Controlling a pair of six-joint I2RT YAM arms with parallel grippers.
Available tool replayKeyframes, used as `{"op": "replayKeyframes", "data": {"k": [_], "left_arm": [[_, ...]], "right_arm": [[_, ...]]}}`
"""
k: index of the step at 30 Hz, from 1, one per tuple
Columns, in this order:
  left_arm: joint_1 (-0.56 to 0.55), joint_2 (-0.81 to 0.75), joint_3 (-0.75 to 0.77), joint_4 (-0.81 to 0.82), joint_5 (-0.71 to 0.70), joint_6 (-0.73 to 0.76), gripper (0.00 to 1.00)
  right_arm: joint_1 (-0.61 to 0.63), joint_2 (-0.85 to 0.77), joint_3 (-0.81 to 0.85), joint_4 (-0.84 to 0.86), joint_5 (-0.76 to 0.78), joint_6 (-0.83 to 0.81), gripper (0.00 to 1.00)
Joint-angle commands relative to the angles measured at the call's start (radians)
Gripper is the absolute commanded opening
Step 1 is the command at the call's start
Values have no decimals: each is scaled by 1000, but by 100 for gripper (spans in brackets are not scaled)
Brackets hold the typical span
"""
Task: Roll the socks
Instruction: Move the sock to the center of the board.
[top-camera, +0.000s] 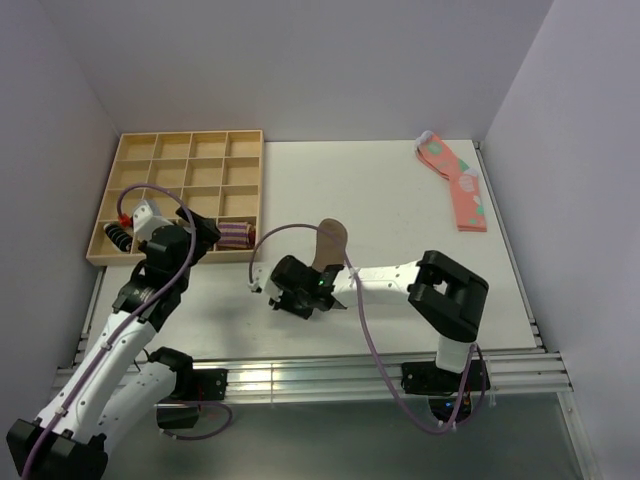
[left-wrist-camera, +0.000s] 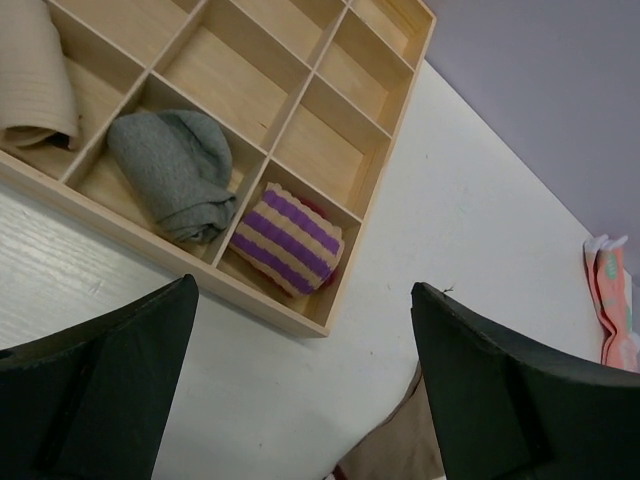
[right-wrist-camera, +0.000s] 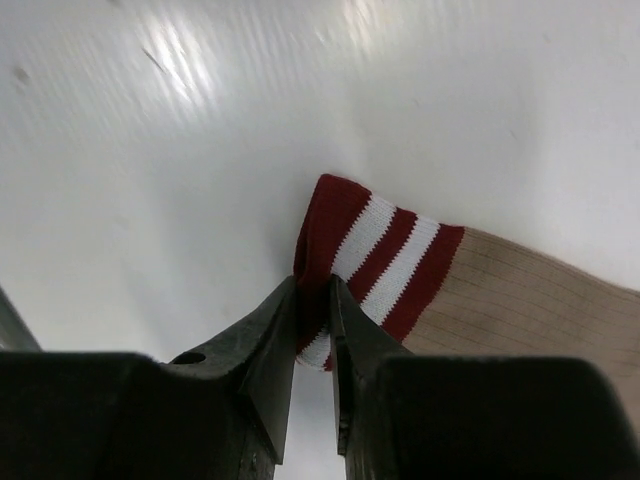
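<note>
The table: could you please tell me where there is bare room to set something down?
Free: the stretch between the wooden tray and the pink sock, behind the brown sock. Crowded: front middle, where the right gripper pinches its cuff.

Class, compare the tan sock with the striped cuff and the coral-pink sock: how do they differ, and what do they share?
The tan sock has a red and white striped cuff; the pink sock has pale dots. The tan sock lies mid-table; the pink sock lies near the far right corner. The right gripper pinches the tan sock's cuff; nothing touches the pink sock. Both lie unrolled on the table.
</note>
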Motion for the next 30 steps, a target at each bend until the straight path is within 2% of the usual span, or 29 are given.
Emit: {"op": "replayKeyframes", "data": {"k": [1, 7, 11, 14, 18, 20, 30], "left_arm": [[4, 17, -32, 93, 81, 23, 92], [-31, 51, -161, 295, 179, 31, 81], [-130, 71, -216, 426, 181, 58, 69], [-213, 98, -250, 531, 162, 97, 65], [-328, 158, -311, 682, 150, 155, 61], [-362, 189, -331, 764, 150, 183, 56], [-574, 460, -362, 1093, 199, 370, 44]], "right_arm": [[-54, -79, -52, -72, -101, -130, 24], [-180, -136, -38, -207, -336, -227, 17], [-270, -113, 29, -356, -498, -284, 14], [-335, -60, 80, -449, -595, -320, 11], [-419, 18, 135, -539, -675, -339, 8], [-442, 70, 166, -581, -695, -342, 8], [-560, 239, 273, -736, -825, -347, 6]]}}
